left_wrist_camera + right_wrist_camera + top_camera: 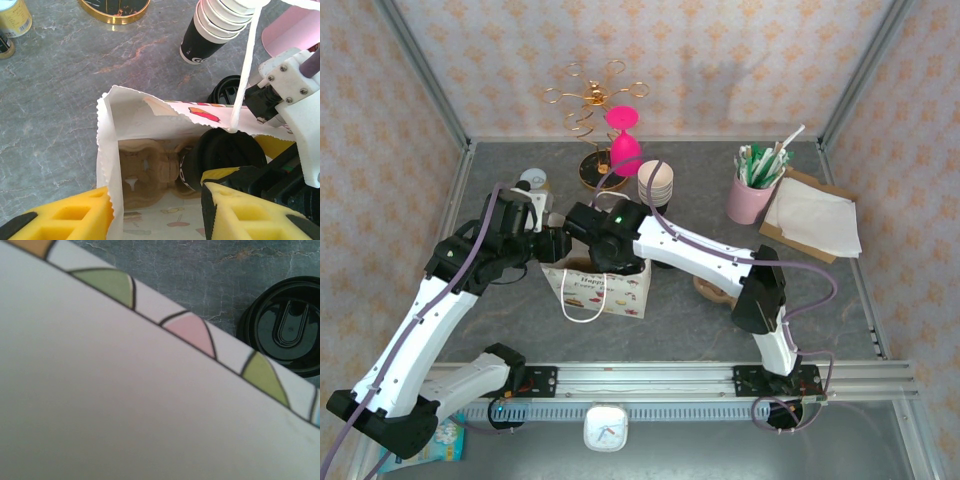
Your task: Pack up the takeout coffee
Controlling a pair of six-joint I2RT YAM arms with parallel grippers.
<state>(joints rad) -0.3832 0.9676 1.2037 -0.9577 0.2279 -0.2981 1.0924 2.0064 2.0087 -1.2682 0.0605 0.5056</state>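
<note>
Though half hidden, coffee (227, 150) inside bag (106, 155)

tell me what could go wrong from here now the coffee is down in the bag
1. The cord handle rises taut from the rim of the gift bag beside the right hand; a snag on pulling away could tip the bag with the lidded cup and carrier inside.
2. The left hand straddles the thin paper wall, jaws apart; lifting out crooked may crumple it.
3. A loose black lid lies just behind the bag; a shove could knock it.
</note>
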